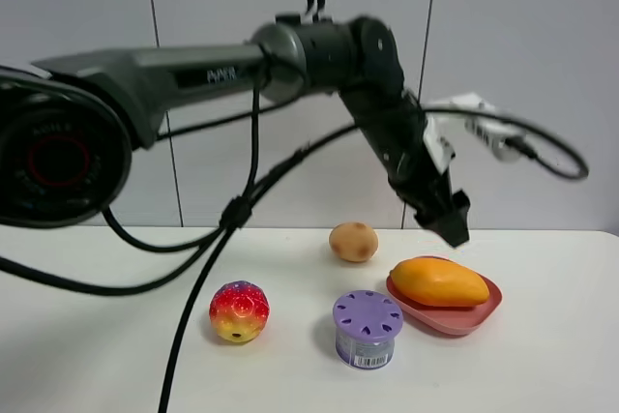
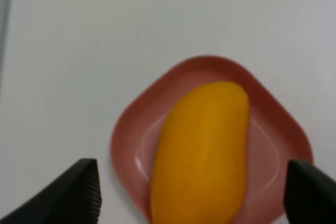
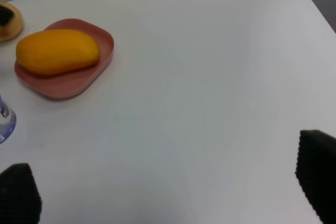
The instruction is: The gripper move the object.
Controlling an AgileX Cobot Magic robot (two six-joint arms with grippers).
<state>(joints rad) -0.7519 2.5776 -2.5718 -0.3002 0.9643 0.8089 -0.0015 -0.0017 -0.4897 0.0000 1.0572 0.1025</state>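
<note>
Left gripper (image 1: 450,222) hangs open over the mango (image 1: 438,280).

The mango lies on its side in a pink plate (image 1: 481,311) on the tabletop (image 1: 542,355), directly under the left gripper and not touched by it. The gripper is empty, its fingers spread wide to either side of the fruit. The mango's long axis runs nearly crosswise to the line between them, slightly skewed, so a straight descent should close across its narrow width. The right gripper (image 3: 168,187), also spread and empty, sits well apart.

All three views share the mango (image 2: 202,150), left wrist looking down closest.
</note>
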